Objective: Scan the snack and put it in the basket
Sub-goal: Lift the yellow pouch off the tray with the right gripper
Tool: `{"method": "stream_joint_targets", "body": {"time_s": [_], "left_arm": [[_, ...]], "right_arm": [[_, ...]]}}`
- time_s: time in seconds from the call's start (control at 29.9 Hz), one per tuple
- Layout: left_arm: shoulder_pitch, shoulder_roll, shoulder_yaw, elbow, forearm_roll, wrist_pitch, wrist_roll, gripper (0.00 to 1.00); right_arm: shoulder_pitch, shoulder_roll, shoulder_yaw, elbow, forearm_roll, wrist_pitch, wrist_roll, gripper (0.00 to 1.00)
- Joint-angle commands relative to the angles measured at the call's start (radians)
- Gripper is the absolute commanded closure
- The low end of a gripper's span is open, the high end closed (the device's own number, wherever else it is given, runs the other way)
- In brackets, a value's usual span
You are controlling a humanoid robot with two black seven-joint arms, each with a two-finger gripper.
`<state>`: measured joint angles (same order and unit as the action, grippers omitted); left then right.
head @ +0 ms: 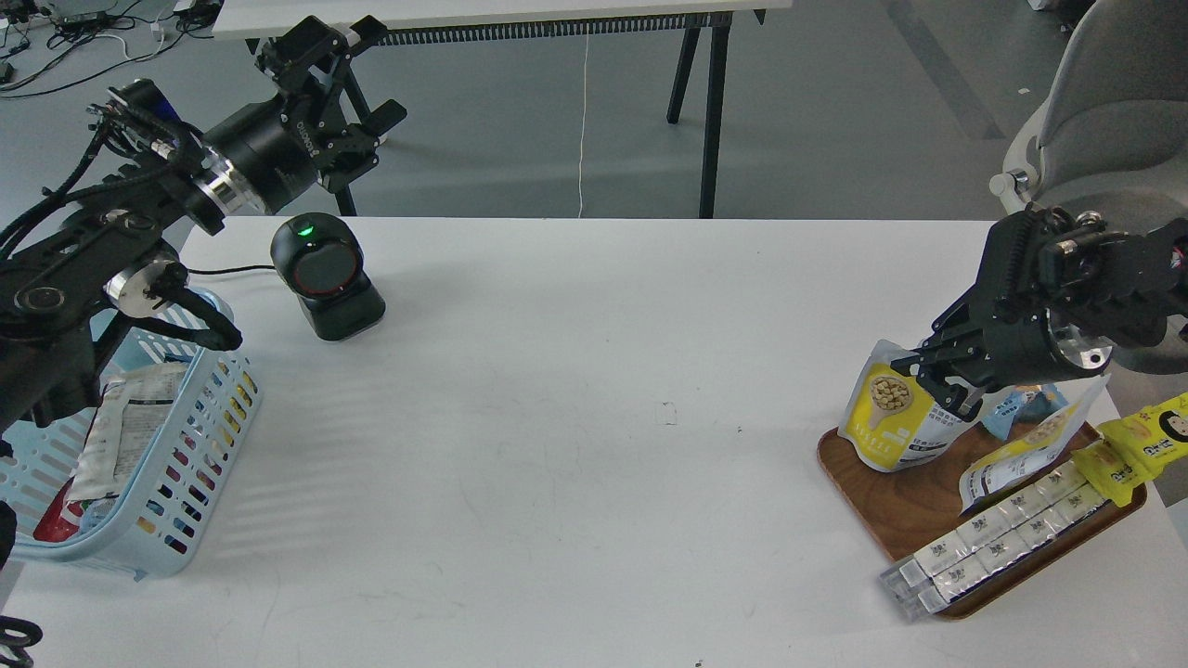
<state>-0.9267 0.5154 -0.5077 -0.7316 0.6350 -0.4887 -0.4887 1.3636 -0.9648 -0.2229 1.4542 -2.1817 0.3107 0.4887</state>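
Observation:
The snack is a white pouch with a yellow panel and a round picture of beige balls. It stands upright in my right gripper, which is shut on its top right edge, at the left end of the brown tray. The light blue basket stands at the table's left edge with several packets inside. My left gripper is held high beyond the table's far left corner, fingers spread and empty.
A black scanner with a green light stands at the far left of the table. The tray also holds a small blue packet, a white-yellow wrapper, a long clear box strip and a yellow packet.

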Motion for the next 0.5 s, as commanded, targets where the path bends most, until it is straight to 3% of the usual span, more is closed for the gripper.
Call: {"method": "stream_joint_targets", "body": {"time_s": [0.0,0.47], "left_arm": [[0.0,-0.002,0.0,0.0,0.0,0.0,0.0,0.0],[-0.001,0.002,0.001,0.001,0.0,0.0,0.0,0.0]], "right_arm": [[0.0,-0.002,0.003,0.002,0.0,-0.001,0.0,0.96],[-0.012,-0.003,0.005,0.005,0.0,-0.038,0.0,1.0]]}}
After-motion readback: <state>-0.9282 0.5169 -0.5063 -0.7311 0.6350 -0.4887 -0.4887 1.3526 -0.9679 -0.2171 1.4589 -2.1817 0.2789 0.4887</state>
